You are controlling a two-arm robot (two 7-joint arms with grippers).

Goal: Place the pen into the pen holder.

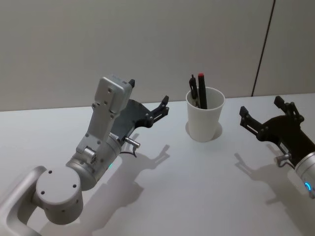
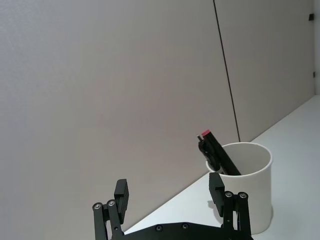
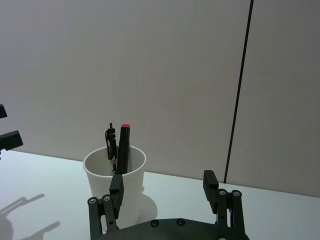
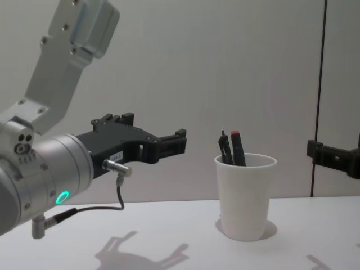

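Partly hidden pen inside pen holder

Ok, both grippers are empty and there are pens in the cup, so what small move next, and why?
Probably just draw the left gripper back from the pen holder and stop. Two pens already stand inside it, leaning on the rim; both the left gripper and the right gripper hang open and empty either side of it, above the table.

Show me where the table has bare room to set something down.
Bare white table runs in front of the pen holder, between the left gripper and right gripper, both open. The cup itself is crowded: two pens stand inside.
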